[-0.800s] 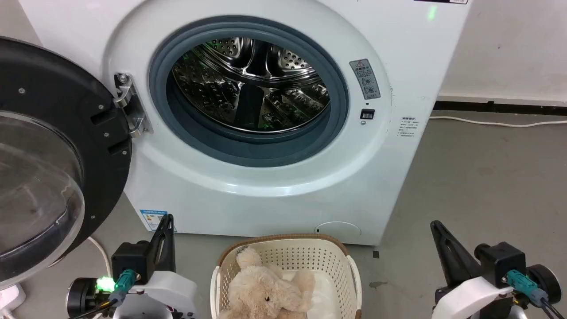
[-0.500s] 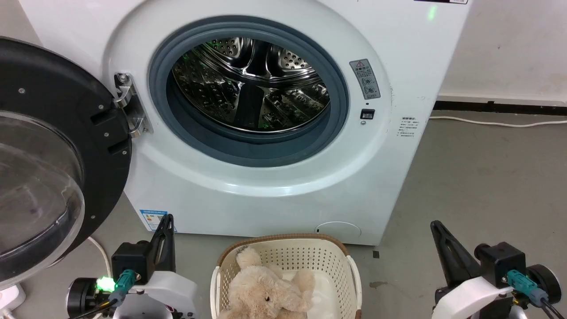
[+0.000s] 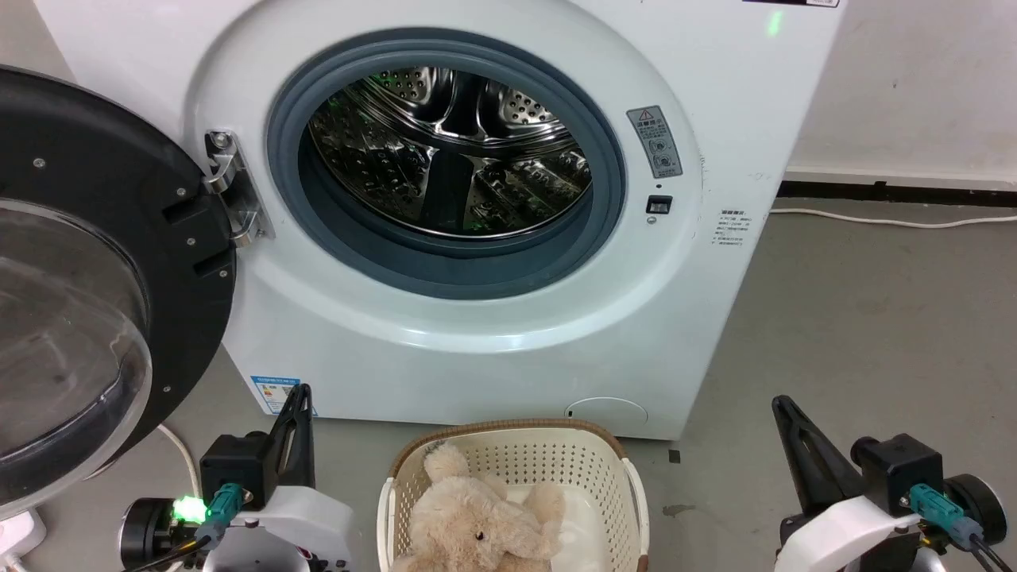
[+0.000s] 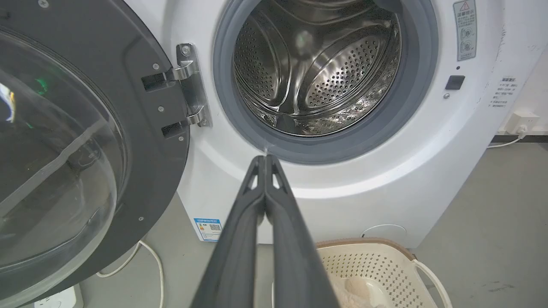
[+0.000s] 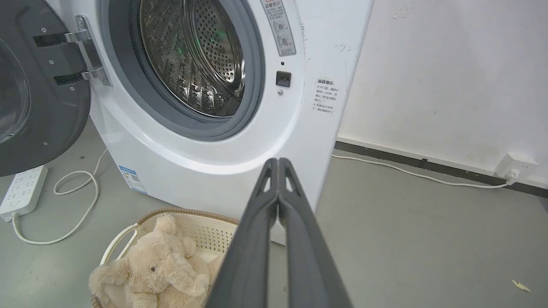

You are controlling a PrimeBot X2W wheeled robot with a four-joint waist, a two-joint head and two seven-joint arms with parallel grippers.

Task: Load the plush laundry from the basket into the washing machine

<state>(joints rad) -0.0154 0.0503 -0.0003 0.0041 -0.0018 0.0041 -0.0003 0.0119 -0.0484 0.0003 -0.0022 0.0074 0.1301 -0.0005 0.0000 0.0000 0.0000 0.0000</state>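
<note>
The cream-beige plush laundry (image 3: 477,528) (image 5: 154,269) lies in the oval cream basket (image 3: 572,465) (image 5: 197,233) (image 4: 376,267) on the floor in front of the white washing machine (image 3: 477,349) (image 4: 385,188) (image 5: 205,171). Its round black-framed glass door (image 3: 79,278) (image 4: 64,149) stands swung open to the left, and the steel drum (image 3: 453,151) holds nothing. My left gripper (image 3: 299,391) (image 4: 265,157) is shut and empty, left of the basket. My right gripper (image 3: 780,401) (image 5: 278,160) is shut and empty, to the basket's right.
A white power strip (image 5: 23,190) with a looping white cable (image 5: 77,201) lies on the grey floor under the open door. Another cable (image 5: 406,173) runs along the wall's dark baseboard to a socket (image 5: 516,164) at the right.
</note>
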